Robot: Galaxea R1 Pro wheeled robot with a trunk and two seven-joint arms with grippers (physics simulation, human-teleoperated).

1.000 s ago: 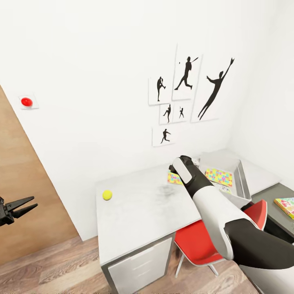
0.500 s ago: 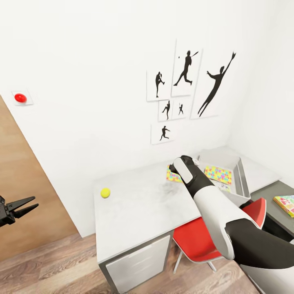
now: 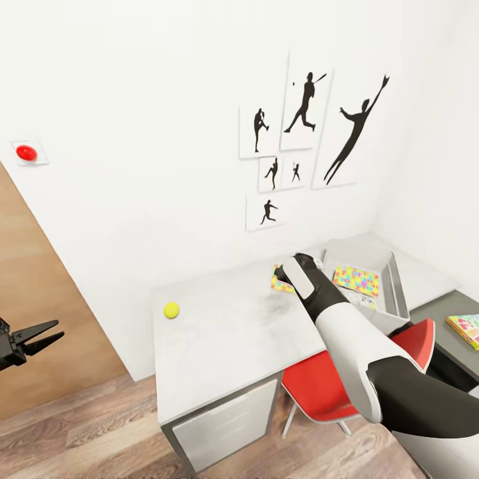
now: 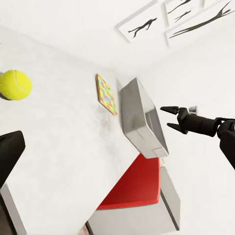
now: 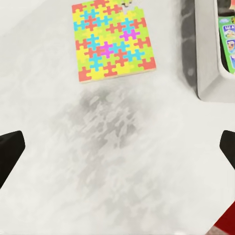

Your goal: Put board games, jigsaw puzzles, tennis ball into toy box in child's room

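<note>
From the head view, one tennis ball (image 3: 171,310) sat alone on the pale worktop (image 3: 226,346), well apart from the toy box (image 3: 372,283) at the far end. One jigsaw puzzle (image 3: 357,280) lay flat inside the box, and a second one (image 3: 282,282) lay on the worktop just beside it, partly hidden by the right arm. One board game (image 3: 466,329) rested on the lower dark top at the corner. The left hand (image 3: 38,336) hung low off the worktop's end with its fingers a little apart, holding nothing.

In the left wrist view, the right hand (image 4: 170,118) hovered beyond the box (image 4: 143,121) with fingers spread and empty; the ball (image 4: 14,84) and the loose puzzle (image 4: 106,94) lay on the worktop.

In the right wrist view, that puzzle (image 5: 112,40) lay flat on the worktop, near the box wall (image 5: 205,58), inside which a board game's edge (image 5: 227,44) showed. The hand's fingertips stood wide at either side.

The puzzle looked thin, light and stiff, hard to pinch where it lay; I judged an edge grip best, perhaps after sliding it past the worktop's rim. The ball would likely roll if nudged, so closing across its middle seemed safest.
</note>
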